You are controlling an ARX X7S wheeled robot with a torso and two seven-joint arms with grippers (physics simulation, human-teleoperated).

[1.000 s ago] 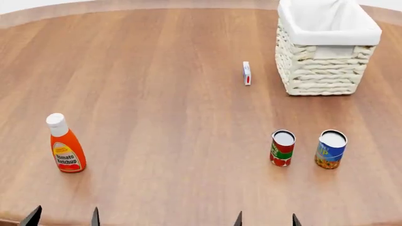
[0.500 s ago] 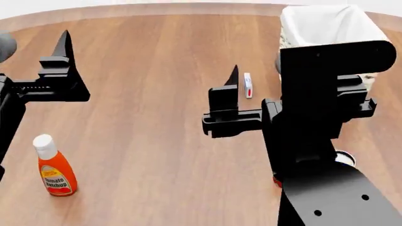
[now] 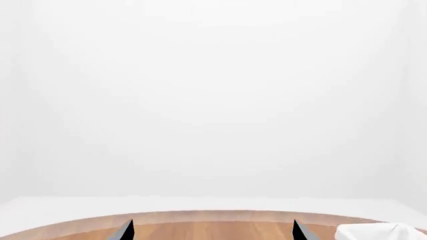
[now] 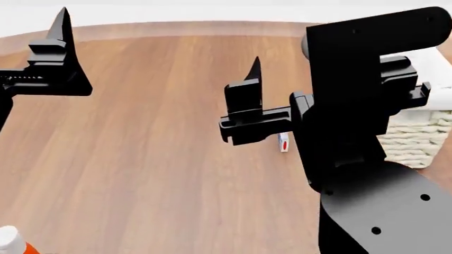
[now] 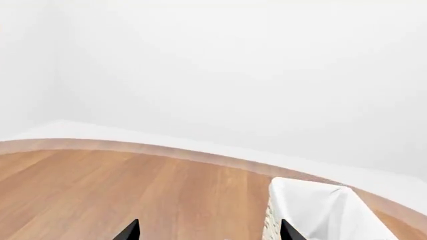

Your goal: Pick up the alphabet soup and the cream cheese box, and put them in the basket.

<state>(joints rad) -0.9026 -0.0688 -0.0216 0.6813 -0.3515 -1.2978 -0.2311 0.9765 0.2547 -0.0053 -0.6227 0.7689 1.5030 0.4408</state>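
The cream cheese box (image 4: 283,142) stands on edge on the wooden table (image 4: 155,137), just below my right gripper's visible finger (image 4: 252,74). The cream-white wicker basket (image 4: 416,143) is at the right, mostly hidden by my right arm; its white lining shows in the right wrist view (image 5: 320,210) and the left wrist view (image 3: 375,232). The alphabet soup is hidden behind my right arm. My right gripper (image 5: 209,231) is open and empty, raised above the table. My left gripper (image 3: 211,231) is open and empty, raised at the far left, with one finger (image 4: 63,29) showing.
The white cap of a ketchup bottle (image 4: 8,238) shows at the head view's bottom left corner. My right arm (image 4: 353,159) blocks the right side of that view. The table's curved far edge (image 4: 177,24) meets a white background.
Both arms have risen from the bottom edge into the head view. The view has shifted so the objects sit lower. The cans are now hidden behind the right arm.
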